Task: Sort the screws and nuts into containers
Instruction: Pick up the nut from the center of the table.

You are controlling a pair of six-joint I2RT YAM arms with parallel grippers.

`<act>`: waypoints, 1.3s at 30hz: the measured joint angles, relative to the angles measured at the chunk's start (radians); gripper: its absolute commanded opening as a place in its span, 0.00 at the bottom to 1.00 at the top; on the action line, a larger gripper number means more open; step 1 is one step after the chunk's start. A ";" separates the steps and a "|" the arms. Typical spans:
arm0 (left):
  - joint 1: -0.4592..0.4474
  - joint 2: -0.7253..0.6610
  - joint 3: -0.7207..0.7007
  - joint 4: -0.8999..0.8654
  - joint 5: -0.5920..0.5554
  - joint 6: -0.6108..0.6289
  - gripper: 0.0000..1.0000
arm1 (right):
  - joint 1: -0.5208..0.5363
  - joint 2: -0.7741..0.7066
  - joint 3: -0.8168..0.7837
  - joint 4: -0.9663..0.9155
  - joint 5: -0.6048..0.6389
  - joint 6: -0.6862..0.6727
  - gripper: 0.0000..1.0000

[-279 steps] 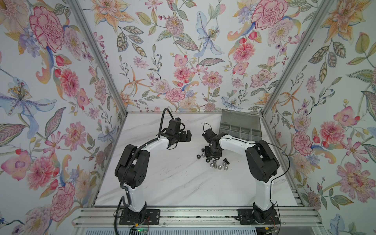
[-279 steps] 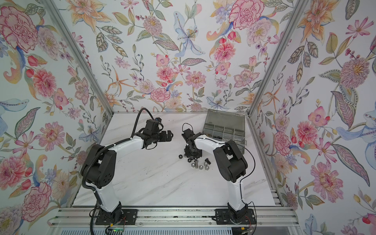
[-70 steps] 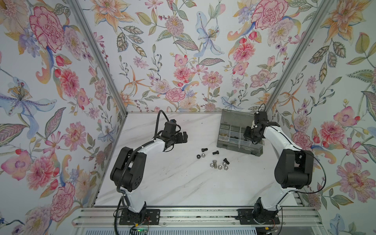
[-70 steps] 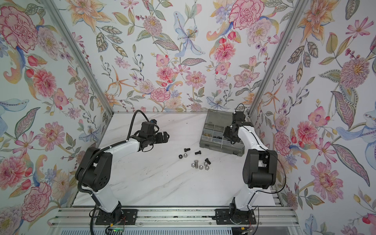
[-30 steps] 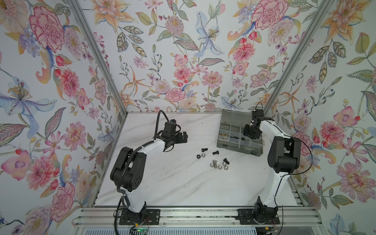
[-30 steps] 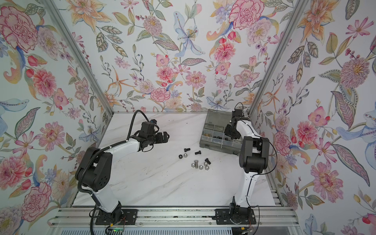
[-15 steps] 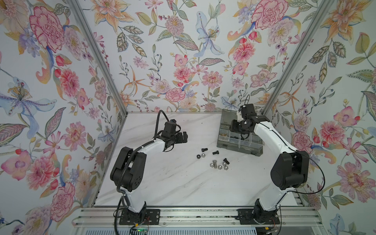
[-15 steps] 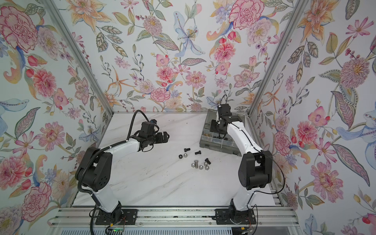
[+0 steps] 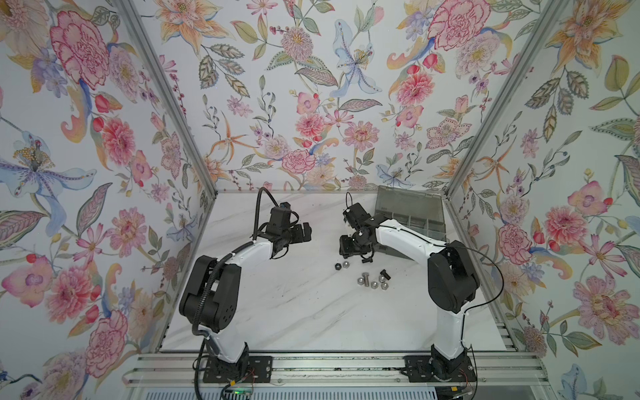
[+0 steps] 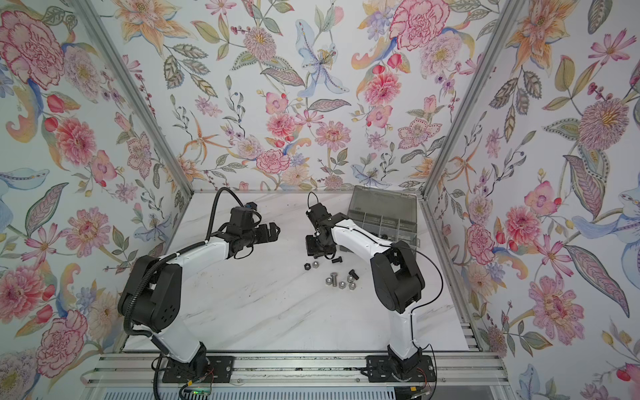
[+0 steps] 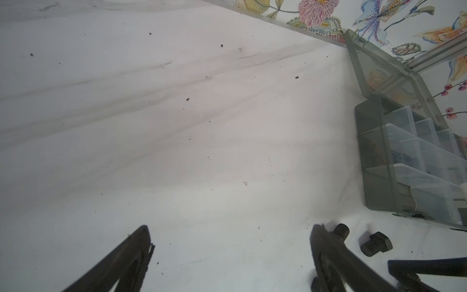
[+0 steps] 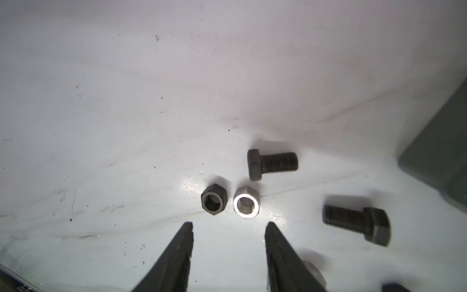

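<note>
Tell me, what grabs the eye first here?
The loud floral wallpaper on all three walls. Then two white-and-black arms bent over a marble table, the right gripper open near a black nut and a silver nut. A grey organizer box sits in the far right corner.

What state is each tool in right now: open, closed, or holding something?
Left tool: open wide, holding nothing.
Right tool: open, holding nothing.
</note>
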 measured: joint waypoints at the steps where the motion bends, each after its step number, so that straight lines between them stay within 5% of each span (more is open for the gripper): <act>1: 0.000 0.000 0.000 0.000 0.000 -0.001 0.99 | 0.015 0.018 0.008 0.000 -0.005 0.003 0.49; 39: 0.002 0.000 -0.013 0.000 0.000 -0.004 0.99 | 0.070 0.147 0.034 0.005 0.021 0.035 0.46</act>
